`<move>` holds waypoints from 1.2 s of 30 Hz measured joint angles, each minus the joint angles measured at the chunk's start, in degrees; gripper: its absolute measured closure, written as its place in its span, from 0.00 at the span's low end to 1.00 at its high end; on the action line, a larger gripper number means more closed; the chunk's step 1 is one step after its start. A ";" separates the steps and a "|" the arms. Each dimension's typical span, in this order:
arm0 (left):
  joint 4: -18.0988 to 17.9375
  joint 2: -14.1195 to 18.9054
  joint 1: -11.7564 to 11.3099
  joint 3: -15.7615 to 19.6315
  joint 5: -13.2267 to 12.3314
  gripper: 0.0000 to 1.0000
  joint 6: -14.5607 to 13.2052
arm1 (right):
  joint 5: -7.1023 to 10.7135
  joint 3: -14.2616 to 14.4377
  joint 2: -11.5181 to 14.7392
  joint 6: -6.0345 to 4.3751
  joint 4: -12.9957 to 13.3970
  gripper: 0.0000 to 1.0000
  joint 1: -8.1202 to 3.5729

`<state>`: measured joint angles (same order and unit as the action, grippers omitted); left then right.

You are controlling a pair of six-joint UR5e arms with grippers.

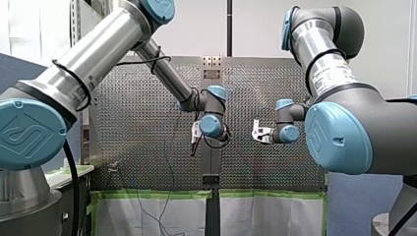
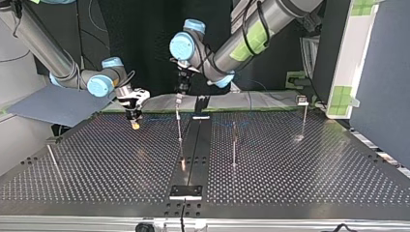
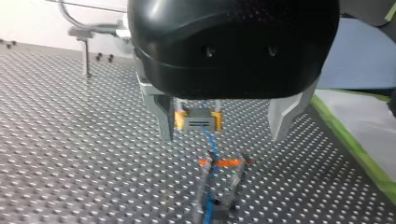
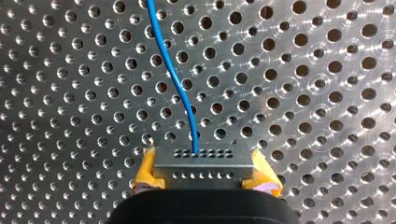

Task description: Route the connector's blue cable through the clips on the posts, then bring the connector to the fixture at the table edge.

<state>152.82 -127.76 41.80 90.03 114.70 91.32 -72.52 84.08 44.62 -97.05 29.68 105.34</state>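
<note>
At the table's edge nearest the top view's camera I see a black plate (image 2: 186, 192) on the centre strip (image 2: 193, 145). Beyond it thin posts (image 2: 234, 145) stand well apart on the perforated table (image 2: 96, 164). Toward the far edge my right gripper (image 2: 136, 124) points down at the table beside the strip, and what it holds is too small to tell there. The right wrist view settles it: the yellow pads (image 4: 147, 171) are clamped on the grey connector (image 4: 203, 161), and the blue cable (image 4: 175, 79) runs from its face away over the holes. Only the left wrist view shows a clip (image 3: 219, 162) with orange tips. The cable drops from the connector and crosses it, but I cannot tell whether it is seated. My left gripper (image 3: 224, 138) hangs above a post by the strip, its metal fingers (image 3: 164, 116) spread wide and gripping nothing.
</note>
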 joint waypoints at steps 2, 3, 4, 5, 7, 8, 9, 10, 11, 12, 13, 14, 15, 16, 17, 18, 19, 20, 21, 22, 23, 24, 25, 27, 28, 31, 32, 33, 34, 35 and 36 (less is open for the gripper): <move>-0.95 0.98 0.50 0.98 0.94 0.00 0.07 | 0.00 0.00 0.00 0.00 0.01 1.00 -0.01; -1.35 1.39 0.72 1.39 1.34 0.00 0.13 | 0.00 0.00 0.00 0.00 0.01 1.00 -0.01; -1.91 1.93 0.99 1.95 1.87 0.00 0.30 | 0.00 0.00 0.00 0.00 0.00 1.00 0.00; -2.32 2.34 1.15 2.36 2.27 0.00 0.50 | 0.00 0.00 0.00 0.00 0.00 1.00 0.00; -3.24 3.28 1.44 3.29 3.01 0.00 1.16 | 0.00 0.00 0.00 0.00 0.03 1.00 0.00; -3.66 3.69 1.49 3.71 3.22 0.00 1.50 | 0.00 0.00 0.00 0.00 0.06 1.00 -0.01; -4.07 4.09 1.50 4.11 3.43 0.00 1.87 | 0.00 0.00 0.00 0.00 0.07 1.00 -0.03; -4.55 4.59 1.44 4.60 3.72 0.00 2.33 | 0.00 0.00 0.00 0.00 0.09 1.00 -0.06; -4.90 4.95 1.39 4.96 3.97 0.00 2.68 | -0.01 0.00 0.00 0.00 0.09 1.00 -0.11; -5.29 5.32 1.32 5.34 4.26 0.00 3.03 | -0.02 0.00 -0.01 0.00 0.07 1.00 -0.14; -5.76 5.82 1.20 5.84 4.70 0.00 3.52 | -0.02 0.00 0.00 -0.01 0.04 1.00 -0.16; -5.97 6.20 1.15 6.21 5.04 0.00 3.90 | -0.02 0.00 -0.02 -0.03 0.01 1.00 -0.17; -6.03 6.59 1.17 6.60 5.41 0.00 4.29 | -0.02 0.00 -0.02 -0.03 -0.03 1.00 -0.17; -5.93 7.14 1.19 7.16 5.94 0.00 4.83 | -0.02 0.00 -0.02 -0.03 -0.10 1.00 -0.17; -5.74 7.59 1.12 7.61 6.38 0.00 5.28 | -0.02 0.00 -0.02 -0.04 -0.20 1.00 -0.17; -5.48 8.05 1.01 8.06 6.84 0.00 5.74 | -0.03 0.00 -0.02 -0.05 -0.26 1.00 -0.19; -5.07 8.64 0.83 8.65 7.42 0.00 6.33 | -0.03 0.00 -0.02 -0.06 -0.30 1.00 -0.19; -4.71 9.10 0.74 9.12 7.88 0.00 6.78 | -0.03 0.00 -0.02 -0.09 -0.35 1.00 -0.18; -4.35 9.54 0.72 9.56 8.32 0.00 7.23 | -0.05 0.00 -0.02 -0.11 -0.37 1.00 -0.16; -3.84 10.09 0.79 10.10 8.86 0.00 7.78 | -0.05 0.00 -0.02 -0.13 -0.38 1.00 -0.13; -3.42 10.52 0.87 10.53 9.23 0.00 8.12 | -0.06 0.00 -0.02 -0.15 -0.38 1.00 -0.09; -2.99 10.98 0.94 11.00 9.56 0.00 8.27 | -0.06 0.00 -0.02 -0.15 -0.39 1.00 -0.07; -2.41 11.60 1.02 11.61 9.92 0.00 8.25 | -0.06 0.00 -0.01 -0.16 -0.43 1.00 -0.04; -1.64 12.51 1.18 12.52 10.20 0.00 7.86 | -0.05 0.00 -0.01 -0.17 -0.56 1.00 -0.02; -1.38 13.13 1.34 13.15 10.18 0.00 7.42 | -0.04 0.00 -0.01 -0.15 -0.64 1.00 -0.02; -1.70 14.66 1.99 14.68 9.79 0.00 6.08 | -0.02 0.00 0.00 -0.12 -0.83 1.00 0.00; -1.97 15.08 2.23 15.10 9.64 0.00 5.67 | -0.01 0.00 0.00 -0.11 -0.87 1.00 -0.01; -2.24 15.48 2.48 15.48 9.47 0.00 5.32 | -0.01 0.00 0.00 -0.10 -0.90 1.00 -0.01; -2.64 15.99 2.84 16.00 9.24 0.00 5.04 | 0.00 0.00 0.00 -0.10 -0.91 1.00 -0.03; -3.00 16.40 3.11 16.42 9.09 0.00 5.00 | 0.00 0.00 0.00 -0.09 -0.93 1.00 -0.07; -3.40 16.82 3.36 16.84 8.95 0.00 5.04 | 0.00 0.00 0.00 -0.09 -0.93 1.00 -0.10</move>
<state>149.42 -110.93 45.16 106.87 123.65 96.36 -72.52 84.08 44.62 -97.14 28.75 105.24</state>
